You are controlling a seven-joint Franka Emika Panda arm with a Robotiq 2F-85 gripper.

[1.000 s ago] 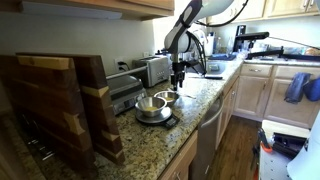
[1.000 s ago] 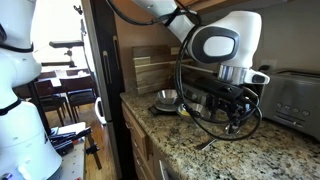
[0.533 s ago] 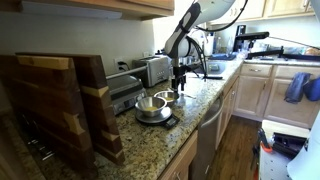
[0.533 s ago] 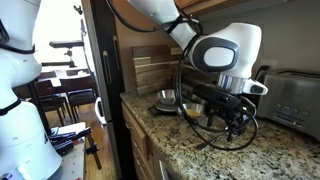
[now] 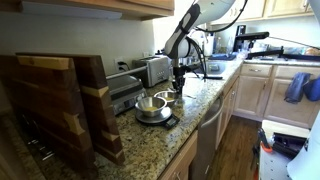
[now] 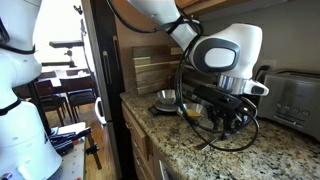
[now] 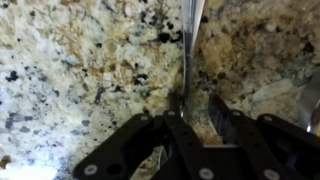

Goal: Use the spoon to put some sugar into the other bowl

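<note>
Speckled granite tabletop [image 7: 70, 70] in a home kitchen: the black tool [image 7: 195, 108] hangs low over a slim, shiny metal spoon [image 7: 187, 50] lying flat near a wide steel bowl [image 5: 150, 106] and a smaller steel bowl [image 5: 167, 97], jaws narrowed about its handle, though whether they pinch it cannot be told; so thin a handle may skate on stone or pivot free when lifted

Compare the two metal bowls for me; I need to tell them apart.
The front bowl sits on a dark flat base; the back bowl stands directly on the counter. The front bowl looks wider. The back bowl is nearer the gripper. Both are shiny metal and upright.
</note>
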